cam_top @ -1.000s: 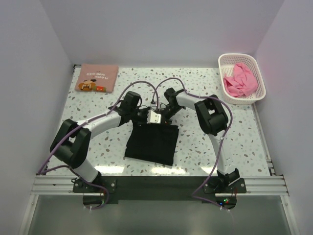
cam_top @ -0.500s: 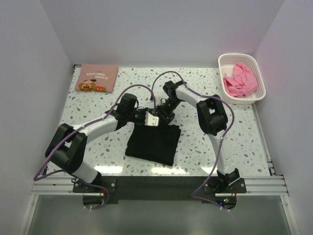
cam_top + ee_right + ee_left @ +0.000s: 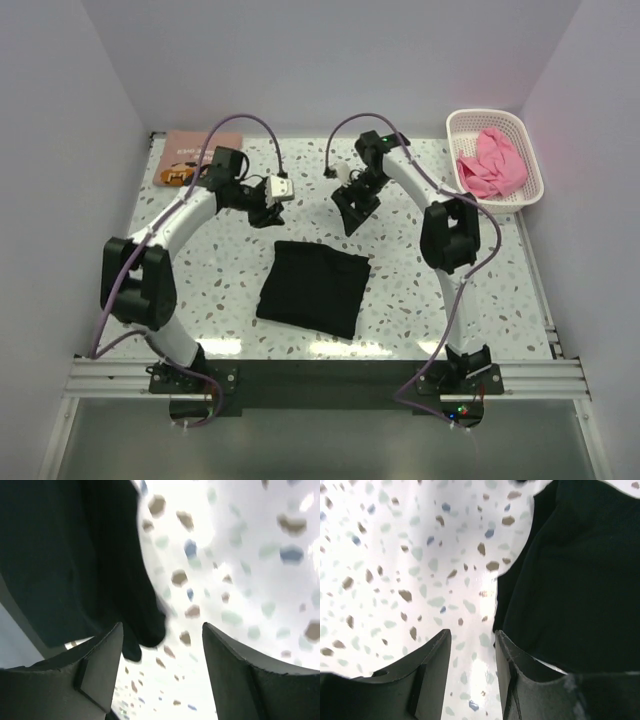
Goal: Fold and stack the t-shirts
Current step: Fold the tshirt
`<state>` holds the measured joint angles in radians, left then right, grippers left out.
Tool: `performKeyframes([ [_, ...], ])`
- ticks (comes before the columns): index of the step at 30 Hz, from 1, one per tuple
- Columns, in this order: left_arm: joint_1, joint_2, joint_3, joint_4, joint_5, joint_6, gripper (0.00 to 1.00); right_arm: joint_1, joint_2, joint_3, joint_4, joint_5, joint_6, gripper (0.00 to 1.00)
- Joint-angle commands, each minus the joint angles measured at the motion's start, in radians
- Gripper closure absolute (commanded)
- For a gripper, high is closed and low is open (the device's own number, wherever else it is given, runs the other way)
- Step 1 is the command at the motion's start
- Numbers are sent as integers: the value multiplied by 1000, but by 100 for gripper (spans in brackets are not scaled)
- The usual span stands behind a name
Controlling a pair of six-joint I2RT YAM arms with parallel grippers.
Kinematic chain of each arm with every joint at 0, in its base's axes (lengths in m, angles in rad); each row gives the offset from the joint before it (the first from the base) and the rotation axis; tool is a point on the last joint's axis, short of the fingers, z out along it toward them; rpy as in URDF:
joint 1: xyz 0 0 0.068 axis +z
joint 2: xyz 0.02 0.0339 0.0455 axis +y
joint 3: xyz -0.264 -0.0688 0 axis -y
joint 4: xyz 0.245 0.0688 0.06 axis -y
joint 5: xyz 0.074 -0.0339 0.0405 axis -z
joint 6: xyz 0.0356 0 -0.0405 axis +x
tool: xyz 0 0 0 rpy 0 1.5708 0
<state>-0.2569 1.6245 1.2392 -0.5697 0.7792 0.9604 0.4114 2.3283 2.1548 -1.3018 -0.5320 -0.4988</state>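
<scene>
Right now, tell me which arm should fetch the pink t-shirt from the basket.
Right. The right gripper is open, empty, and on the same side as the basket, nearer the pink t-shirt. The left gripper, also open, sits farther away toward the left.

The left gripper (image 3: 266,210) and right gripper (image 3: 351,212) have left the top edge of the black shirt (image 3: 312,288) at mid-frame. They have pulled apart toward the upper part of the frame, the left one up and left, the right one up and slightly right. Their jaws, which were closed together at the cloth, now stand apart with nothing between them, so the shirt's whole top edge shows. The left arm has swung toward the upper left and now covers a corner of the salmon shirt (image 3: 185,150).
</scene>
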Motion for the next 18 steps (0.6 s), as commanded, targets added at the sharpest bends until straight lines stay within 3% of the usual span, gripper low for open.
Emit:
performKeyframes([
  [1,54,144,150,-299,98,-5,54,-42,-122,-81,-203,23,-79,32],
  [8,65,371,362,-492,100,44,47,-40,-173,-246,-125,-37,-81,36],
  [18,64,433,347,-553,89,112,46,-33,-168,-355,-59,-69,-96,42],
])
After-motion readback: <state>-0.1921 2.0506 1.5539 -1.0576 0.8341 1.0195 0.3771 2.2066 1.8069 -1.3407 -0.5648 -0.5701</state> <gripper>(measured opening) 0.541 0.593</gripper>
